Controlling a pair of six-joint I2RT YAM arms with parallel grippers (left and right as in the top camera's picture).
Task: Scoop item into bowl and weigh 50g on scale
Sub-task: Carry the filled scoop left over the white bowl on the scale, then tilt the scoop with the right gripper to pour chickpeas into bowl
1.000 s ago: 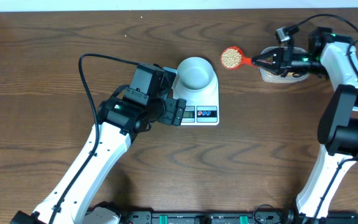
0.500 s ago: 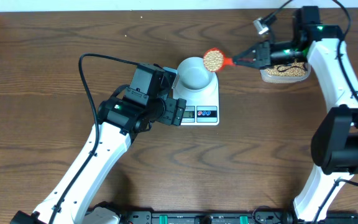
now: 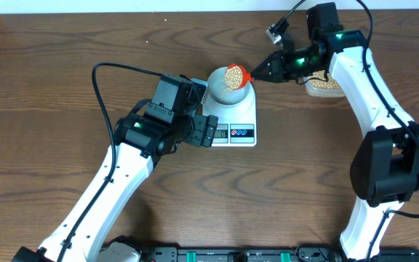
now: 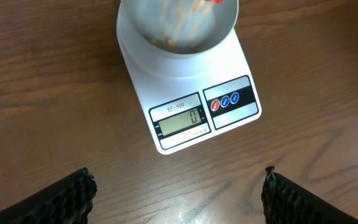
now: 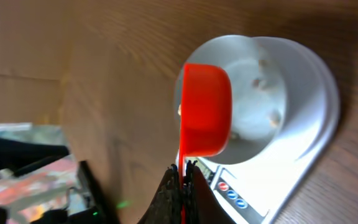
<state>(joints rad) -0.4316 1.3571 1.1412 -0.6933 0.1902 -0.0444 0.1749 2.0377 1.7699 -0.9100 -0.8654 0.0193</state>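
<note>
Pinching the thin handle of a red scoop [image 3: 236, 73] in the right hand [image 3: 265, 70], with both fingers pressed together onto the handle and no gap showing in the right wrist view. Holding that scoop directly over the bowl [image 3: 221, 93], tipped well onto its side. Carrying a heap of tan beans [image 3: 233, 76] in the scoop's cup, plain from overhead. Showing from the right wrist only the scoop's red back, plus a few loose beans lying on the bowl's pale inside. Showing from the left wrist some blurred tan streaks inside the bowl, too smeared to count.

Resting on the scale [image 3: 247, 113], at the rounded end away from the display [image 4: 180, 119], the bowl upright and narrower than the platform under it. Reading a single zero on that display. Sitting just beside the display, a dark panel with round red and blue buttons [image 4: 224, 102].

Hovering at the scale's display end, over the bare wooden surface [image 3: 49, 109], the left hand [image 3: 208, 131] spread wide, with nothing between its dark fingers [image 4: 67, 196] and no contact with the scale.

Standing well apart from the scale on the right-arm side, a clear tub [image 3: 324, 85] with more beans in it, partly hidden behind the right arm.
</note>
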